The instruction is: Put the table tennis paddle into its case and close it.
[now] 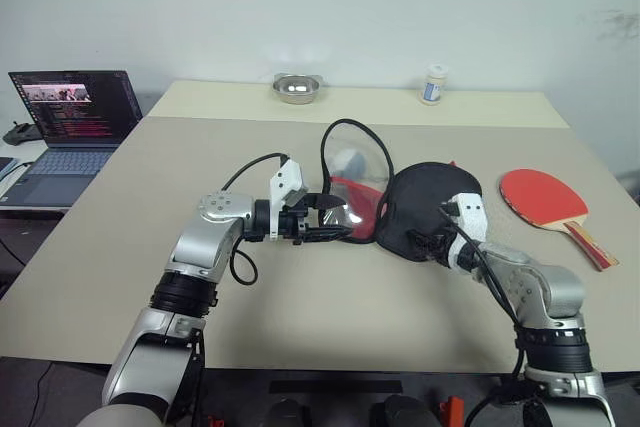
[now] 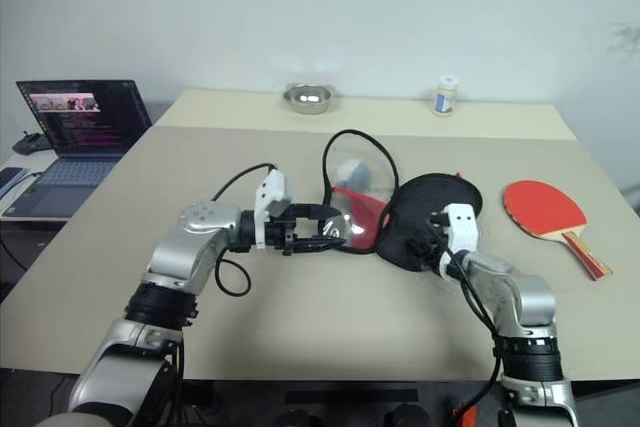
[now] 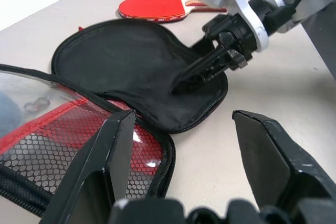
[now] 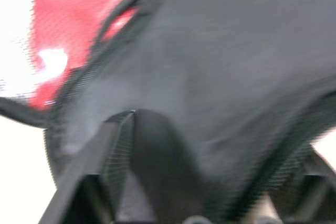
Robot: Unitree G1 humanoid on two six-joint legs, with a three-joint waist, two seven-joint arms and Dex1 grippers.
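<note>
The case lies unzipped and spread open mid-table, its black half (image 1: 425,209) on the right and its red mesh half (image 1: 352,199) on the left. The table tennis paddle (image 1: 543,197) lies red face up to the right of the case, apart from it, with its handle toward the near right. My left gripper (image 1: 338,215) points sideways at the red mesh half, open, with one finger (image 3: 113,150) over the mesh edge. My right gripper (image 3: 184,82) is at the near edge of the black half, open, with black fabric (image 4: 220,77) between its fingers.
An open laptop (image 1: 70,132) stands at the far left on a side table. A metal bowl (image 1: 297,88) and a small white bottle (image 1: 433,84) sit at the back. Black cables loop by the arms.
</note>
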